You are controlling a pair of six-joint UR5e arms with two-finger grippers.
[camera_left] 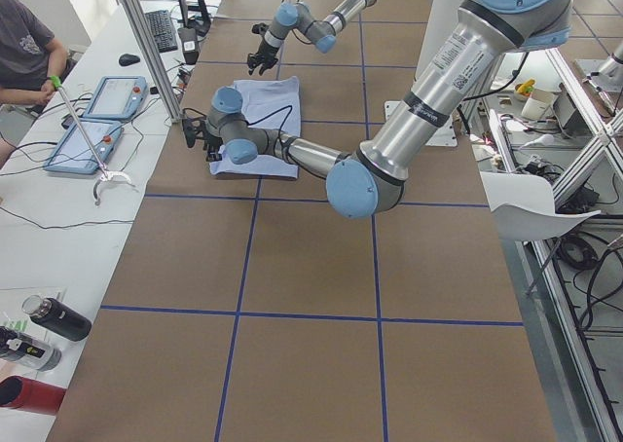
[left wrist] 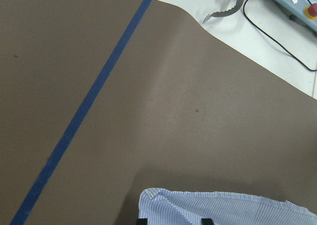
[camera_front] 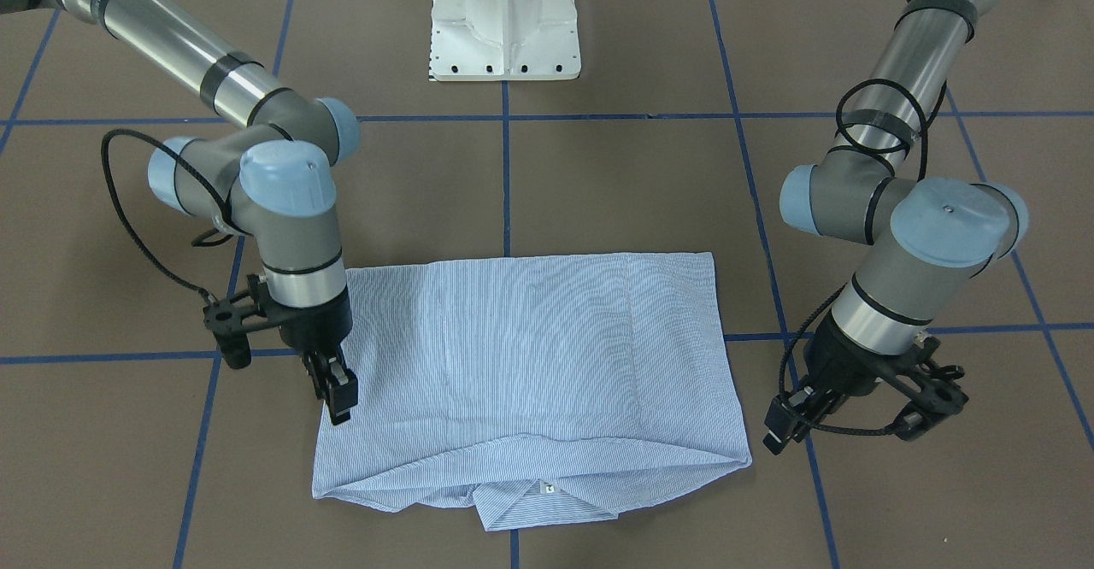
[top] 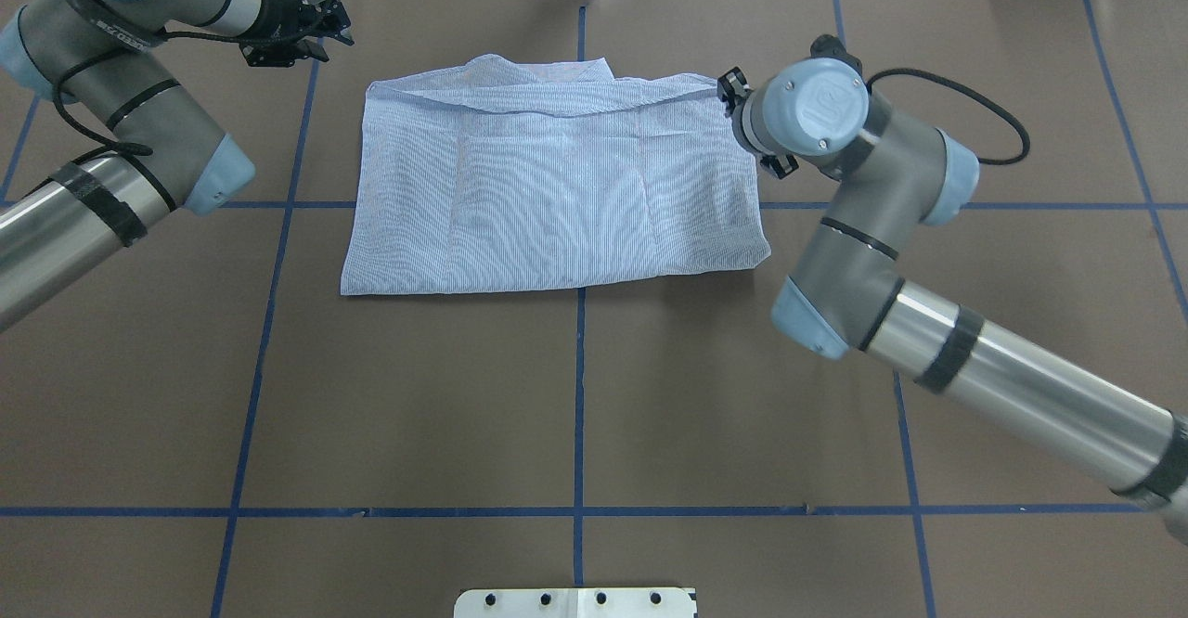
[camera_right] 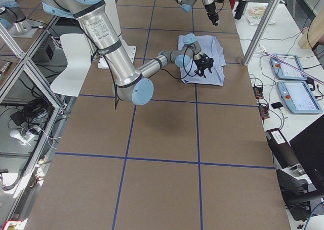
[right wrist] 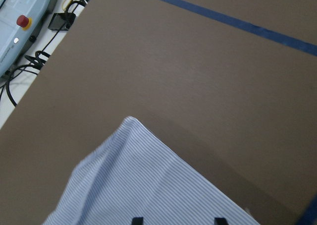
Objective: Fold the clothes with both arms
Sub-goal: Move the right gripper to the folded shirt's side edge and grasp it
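The pinstriped shirt (camera_front: 530, 364) lies flat on the brown table, folded into a rectangle with the collar (camera_front: 547, 501) at its far edge from the robot. My right gripper (camera_front: 340, 405) hovers open over the shirt's right-hand edge; its wrist view shows striped cloth (right wrist: 148, 185) under the spread fingertips (right wrist: 137, 220). My left gripper (camera_front: 776, 434) is open just outside the shirt's far left corner (camera_front: 744, 460). That corner (left wrist: 163, 197) shows between its tips in the left wrist view. In the overhead view the right wrist (top: 807, 108) hides only part of its gripper.
The white pedestal base (camera_front: 504, 22) stands at the robot's side of the table. Blue tape lines (camera_front: 506, 184) grid the brown surface. Beyond the far table edge are control tablets (camera_left: 107, 96), cables, bottles (camera_left: 54, 317) and a seated person (camera_left: 24, 48).
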